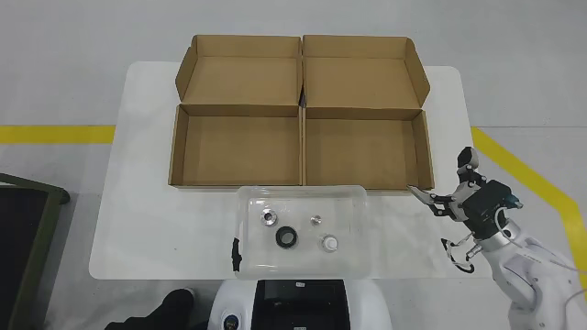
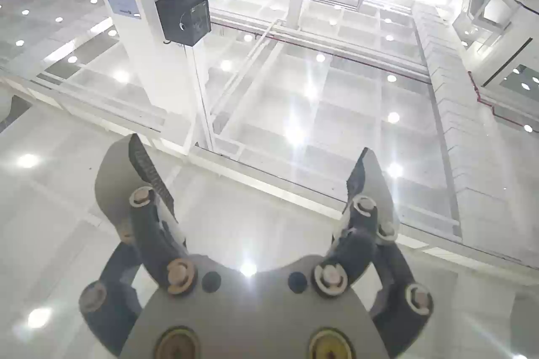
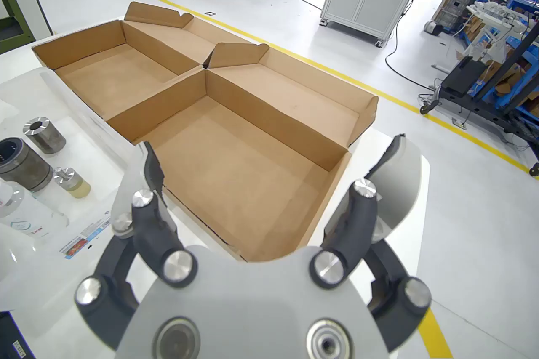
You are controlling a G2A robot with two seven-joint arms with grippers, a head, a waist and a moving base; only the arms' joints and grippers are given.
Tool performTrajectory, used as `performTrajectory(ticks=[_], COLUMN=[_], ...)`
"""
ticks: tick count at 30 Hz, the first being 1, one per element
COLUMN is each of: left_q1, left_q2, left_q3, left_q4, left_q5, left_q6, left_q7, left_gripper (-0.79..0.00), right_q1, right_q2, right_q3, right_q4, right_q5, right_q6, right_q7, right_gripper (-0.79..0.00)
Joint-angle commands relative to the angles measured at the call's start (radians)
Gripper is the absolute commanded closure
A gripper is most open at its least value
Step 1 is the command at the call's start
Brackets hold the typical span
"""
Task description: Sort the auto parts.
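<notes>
While splayed, R end effector (image 3: 273, 154) nr boxes (image 1: 365, 154)

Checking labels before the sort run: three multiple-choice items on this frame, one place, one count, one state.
1. Where does the clear bin sit?
A. Inside a box.
B. On the table, between the cardboard boxes and the robot.
C. On the floor.

2. How many cardboard boxes lie open on the table?
A. Two.
B. One.
C. Four.

3. How is the right pincer?
A. Shut on a bearing.
B. Shut, empty.
C. Open, empty.

Answers: 1 B, the top view shows it on the table in front of the boxes. 2 A, two lie side by side, lids back. 3 C, in its wrist view the jaws stand apart, gripping nothing.
</notes>
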Motion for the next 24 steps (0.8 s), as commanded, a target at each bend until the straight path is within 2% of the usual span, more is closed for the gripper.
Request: performTrajectory(ticks=[1, 19, 24], left_q1=[0.0, 0.0, 0.0], left_q2=[0.0, 0.0, 0.0], left_q3=[0.0, 0.0, 0.0], left_q4=[0.0, 0.0, 0.0], left_q5=[0.0, 0.0, 0.0], left_q6=[0.0, 0.0, 0.0], left_q7=[0.0, 0.0, 0.0], left_gripper=[-0.784, -0.785, -0.785], right_q1=[0.0, 0.002, 0.016], right_q2=[0.0, 0.0, 0.005], right_q3=[0.0, -0.008, -0.045], right_q4=[0.0, -0.009, -0.038], right_q5=[0.0, -0.003, -0.006], right_q6=[0.0, 0.001, -0.047], right_q7=[0.0, 0.011, 0.053], right_gripper=[-0.785, -0.785, -0.785])
